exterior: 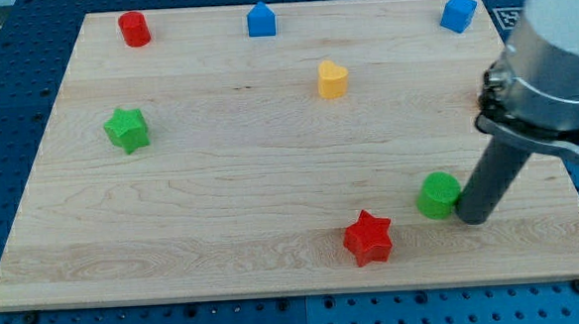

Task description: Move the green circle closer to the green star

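The green circle [437, 194] sits on the wooden board [222, 195] at the view's lower right. The green star [127, 129] lies far off at the view's left, about mid-height. My tip [470, 218] stands just to the right of the green circle, touching or almost touching its right side. The dark rod rises from there up to the grey arm body at the view's right edge.
A red star [368, 237] lies below and left of the green circle. A yellow heart [332, 79] is at upper centre. A red cylinder [135, 29], a blue house-shaped block [260, 20] and a blue block [457, 12] line the top edge.
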You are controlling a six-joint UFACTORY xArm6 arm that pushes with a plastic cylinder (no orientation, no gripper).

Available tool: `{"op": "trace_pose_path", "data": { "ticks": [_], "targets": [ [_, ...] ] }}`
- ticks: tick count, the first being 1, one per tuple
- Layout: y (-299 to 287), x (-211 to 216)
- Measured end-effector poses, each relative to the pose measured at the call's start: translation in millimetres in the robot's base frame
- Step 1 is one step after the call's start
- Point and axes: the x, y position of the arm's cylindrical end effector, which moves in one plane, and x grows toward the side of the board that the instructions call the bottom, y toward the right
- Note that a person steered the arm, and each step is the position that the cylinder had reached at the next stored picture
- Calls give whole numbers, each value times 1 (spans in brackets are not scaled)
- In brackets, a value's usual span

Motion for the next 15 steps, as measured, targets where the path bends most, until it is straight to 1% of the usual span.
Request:
{"op": "trace_pose_path", "data": {
  "ticks": [1,4,5,6,7,9,11,13,15],
  "targets": [
    [-8,-17],
    [0,-22],
    [-6,-23],
    [-39,-28],
    [-64,-47],
    [-130,-49],
    [-162,-38],
    [-172,-58],
    [-241,-58]
  ]
}}
